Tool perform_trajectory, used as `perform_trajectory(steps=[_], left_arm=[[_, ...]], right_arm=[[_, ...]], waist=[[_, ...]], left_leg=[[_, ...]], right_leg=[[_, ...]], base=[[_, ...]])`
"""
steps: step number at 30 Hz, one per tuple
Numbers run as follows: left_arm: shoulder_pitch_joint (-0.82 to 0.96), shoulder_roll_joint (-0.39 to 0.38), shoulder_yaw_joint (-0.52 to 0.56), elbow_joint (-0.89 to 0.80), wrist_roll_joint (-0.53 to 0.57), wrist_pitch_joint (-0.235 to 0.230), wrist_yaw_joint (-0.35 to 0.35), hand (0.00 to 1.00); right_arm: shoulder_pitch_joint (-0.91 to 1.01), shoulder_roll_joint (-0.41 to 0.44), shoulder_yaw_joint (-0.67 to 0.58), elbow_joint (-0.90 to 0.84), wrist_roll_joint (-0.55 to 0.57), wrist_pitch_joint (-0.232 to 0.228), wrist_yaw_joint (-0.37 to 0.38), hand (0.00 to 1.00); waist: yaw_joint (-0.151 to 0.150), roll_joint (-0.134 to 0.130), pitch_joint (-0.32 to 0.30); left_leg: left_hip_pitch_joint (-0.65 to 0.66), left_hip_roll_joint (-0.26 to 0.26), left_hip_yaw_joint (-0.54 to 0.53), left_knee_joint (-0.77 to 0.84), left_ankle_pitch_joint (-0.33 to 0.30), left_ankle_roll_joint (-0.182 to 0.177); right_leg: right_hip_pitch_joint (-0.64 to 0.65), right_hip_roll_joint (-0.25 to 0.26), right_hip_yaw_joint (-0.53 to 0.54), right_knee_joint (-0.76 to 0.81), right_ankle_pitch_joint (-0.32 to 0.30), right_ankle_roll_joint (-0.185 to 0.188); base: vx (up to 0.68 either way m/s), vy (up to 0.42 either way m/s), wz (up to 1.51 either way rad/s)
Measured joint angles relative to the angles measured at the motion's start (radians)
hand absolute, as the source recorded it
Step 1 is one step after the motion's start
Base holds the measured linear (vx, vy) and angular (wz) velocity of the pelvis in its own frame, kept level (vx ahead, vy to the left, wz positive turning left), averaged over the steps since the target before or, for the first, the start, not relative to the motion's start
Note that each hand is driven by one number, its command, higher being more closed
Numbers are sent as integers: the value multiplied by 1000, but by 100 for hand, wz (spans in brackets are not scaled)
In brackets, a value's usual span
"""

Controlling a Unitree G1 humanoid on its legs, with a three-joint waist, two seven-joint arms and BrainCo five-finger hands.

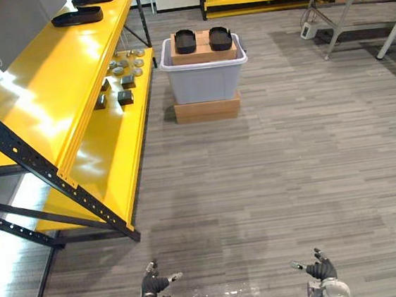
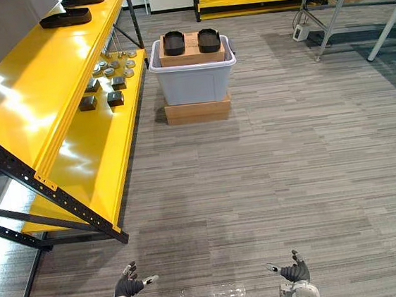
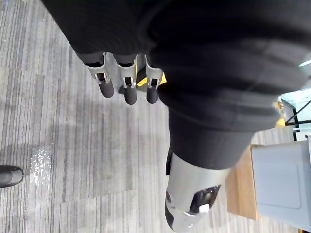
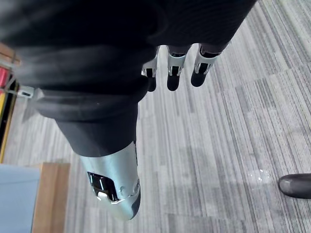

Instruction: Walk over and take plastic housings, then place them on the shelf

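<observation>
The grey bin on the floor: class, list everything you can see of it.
The grey bin is a rectangular tub, plastic by its look, with smooth walls tapering downward and a rolled rim. It stands upright on a flat brown box on the floor, right of the yellow shelf and apart from it. A cardboard box inside rises above its rim, carrying two black housings side by side.

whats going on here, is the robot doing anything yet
Not much yet. The robot stands well back, its left hand and right hand low in front of it, both open and holding nothing. Two black plastic housings sit on a cardboard box in the grey bin ahead. The yellow shelf on its left already carries two more housings on the upper level. The walk over is probably next.
</observation>
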Motion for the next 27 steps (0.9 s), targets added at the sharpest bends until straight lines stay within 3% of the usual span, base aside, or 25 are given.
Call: perform_trajectory(steps=[4,15,20,23,25,27], left_arm=[[2,-3,66,-1,-2,1,1,0],[20,-5,85,-1,-25,2,4,0],[19,-9,116,-3,-48,2,22,0],[21,-11,117,-39,-63,2,25,0],[19,-13,118,-59,-72,3,25,0],[18,-15,117,-86,-81,2,26,0]], right_arm=[[-12,-4,-32,2,37,4,0,0],[-32,-5,-70,2,92,21,-5,0],[-58,-2,-88,2,108,27,-6,0],[-75,-5,-111,2,123,27,-25,0],[-89,-5,-119,2,127,28,-27,0],[-100,11,-129,-7,129,34,-28,0]], waist=[[-1,4,5],[0,15,12],[3,19,18],[5,28,23],[5,34,32],[6,30,51]], left_leg=[[0,-3,-3,0,0,0],[-29,3,19,0,-2,-1],[-71,15,38,80,-55,15],[-110,24,44,175,-127,21],[-134,23,49,248,-176,36],[-136,19,64,300,-222,54]], right_leg=[[-1,-2,7,-1,4,-5],[-38,4,24,-17,32,-4],[-52,15,46,-15,26,3],[-71,23,59,35,-14,12],[-119,23,66,161,-85,35],[-204,16,66,387,-162,69]], base=[[-31,-1,-1],[-55,8,-7],[46,18,-15],[110,52,-11],[145,80,-13],[101,81,-9]])
